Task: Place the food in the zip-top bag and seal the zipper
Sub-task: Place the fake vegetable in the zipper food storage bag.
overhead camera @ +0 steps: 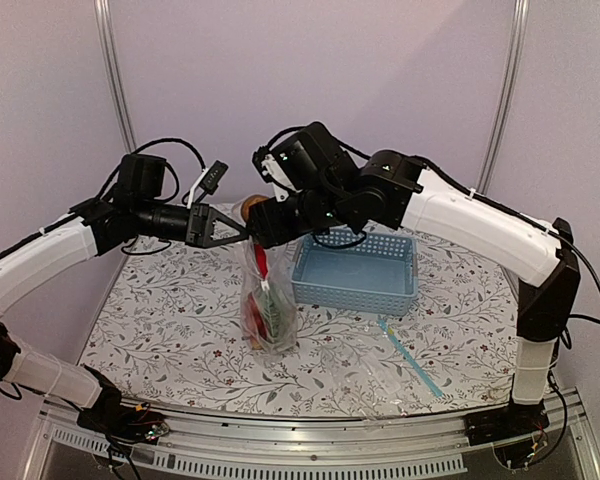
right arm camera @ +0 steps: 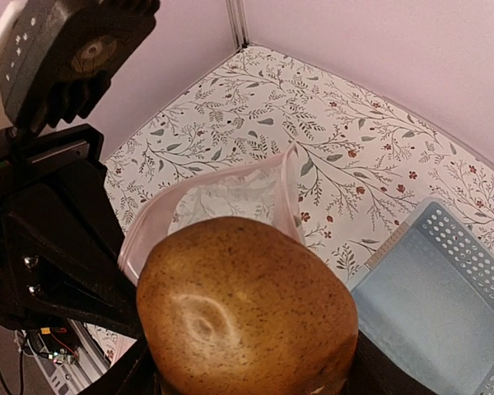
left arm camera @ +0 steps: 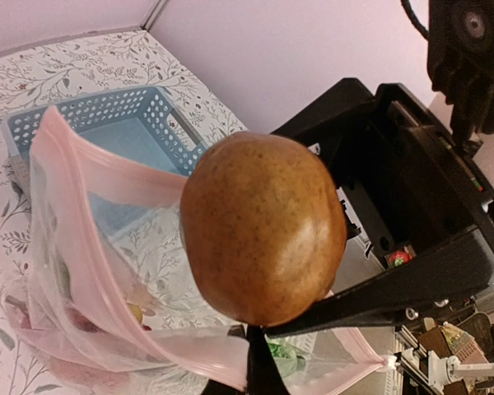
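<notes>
The zip-top bag hangs upright over the table, its pink zipper held up and gaping. My left gripper is shut on the zipper's rim, and its dark fingertip pinches the strip. My right gripper is opening around the brown potato-like lump, just above the bag's mouth. The lump fills the left wrist view and also the right wrist view. Inside the bag I see a red chili, green vegetables and red fruits.
A light blue perforated basket stands right of the bag, close behind it. A second clear bag with a teal strip lies flat at the front right. The two wrists nearly touch above the bag. Walls close the back and sides.
</notes>
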Tool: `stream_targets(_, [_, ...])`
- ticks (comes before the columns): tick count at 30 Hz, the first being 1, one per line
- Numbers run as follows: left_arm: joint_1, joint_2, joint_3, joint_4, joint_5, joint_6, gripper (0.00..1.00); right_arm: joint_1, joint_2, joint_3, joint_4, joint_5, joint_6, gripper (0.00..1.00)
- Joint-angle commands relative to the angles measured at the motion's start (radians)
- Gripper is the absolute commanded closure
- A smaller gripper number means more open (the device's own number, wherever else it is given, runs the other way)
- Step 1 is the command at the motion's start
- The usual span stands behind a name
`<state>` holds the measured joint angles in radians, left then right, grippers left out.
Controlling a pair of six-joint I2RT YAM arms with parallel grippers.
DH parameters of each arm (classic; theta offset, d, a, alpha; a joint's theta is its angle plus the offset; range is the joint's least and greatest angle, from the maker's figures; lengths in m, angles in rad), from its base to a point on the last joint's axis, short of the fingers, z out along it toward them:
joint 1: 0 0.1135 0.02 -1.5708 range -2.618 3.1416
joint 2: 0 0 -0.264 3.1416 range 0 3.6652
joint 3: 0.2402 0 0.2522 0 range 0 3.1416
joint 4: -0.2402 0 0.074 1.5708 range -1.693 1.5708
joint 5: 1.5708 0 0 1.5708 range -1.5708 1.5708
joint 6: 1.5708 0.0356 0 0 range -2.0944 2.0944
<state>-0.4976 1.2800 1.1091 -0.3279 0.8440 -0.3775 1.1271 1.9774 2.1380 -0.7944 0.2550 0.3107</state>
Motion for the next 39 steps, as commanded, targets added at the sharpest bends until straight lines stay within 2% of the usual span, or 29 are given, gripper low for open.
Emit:
stream_targets(1, [-0.012,-0.02,-0.005,0.043,0.011,0.015,1.0,0.011,0.022,0.016,-0.083,0.031,0.019,0.34])
stream_targets(10, [-0.012,-0.016,-0.006,0.043,0.012,0.014,1.0,0.022,0.01,0.017,-0.111,0.052,0.012,0.24])
stream_targets(20, [-0.012,-0.013,-0.006,0.044,0.011,0.013,1.0,0.026,-0.007,0.017,-0.105,0.052,-0.005,0.2])
stream_targets(29, [-0.012,-0.013,-0.007,0.043,-0.001,0.014,1.0,0.036,-0.067,0.01,-0.054,-0.009,-0.041,0.18])
stream_targets(34, [-0.01,-0.017,-0.008,0.04,-0.019,0.012,1.0,0.044,-0.126,-0.053,0.027,-0.049,-0.059,0.17])
stream_targets(39, [-0.009,-0.019,-0.006,0.026,-0.049,0.012,1.0,0.053,-0.218,-0.19,0.142,-0.073,-0.066,0.17])
